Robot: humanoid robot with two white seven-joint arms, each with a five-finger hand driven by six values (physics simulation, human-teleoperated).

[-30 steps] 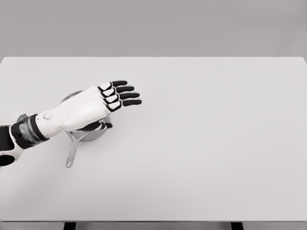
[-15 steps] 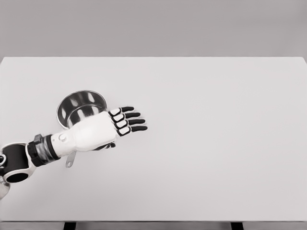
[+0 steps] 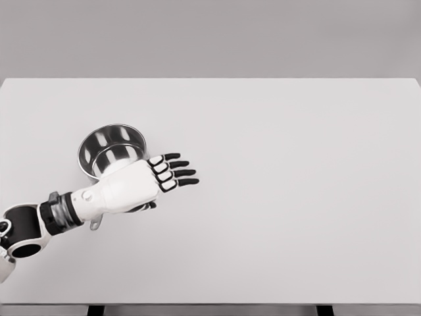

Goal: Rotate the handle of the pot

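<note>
Steel catches the eye first, far over on the left of the table (image 3: 296, 197): a round, shiny pot (image 3: 112, 148) with a polished rim and a bright, mirror-like inner wall, sitting upright on the flat, matte, pale grey top. That tabletop is a plain wide rectangle, smooth and unmarked, with a dull grey wall behind it

Coming in from the lower left edge is the left arm, dark and jointed near the picture's border, then a ribbed grey metal wrist cuff, then the smooth white shell of the left hand (image 3: 141, 184). The back of the hand faces up. Its four fingers (image 3: 176, 173) are black with white plates over the knuckles; they lie stretched out straight and side by side, pointing to the right, holding nothing. The thumb is tucked under the palm and only a dark tip peeks out below

The hand lies across the near, right side of the pot, covering the lower part of its rim. The pot handle (image 3: 96, 225) is almost wholly hidden beneath the forearm; only its small rounded end shows just below the wrist, pointing toward the near edge. Whether the palm touches the handle I cannot tell
</note>
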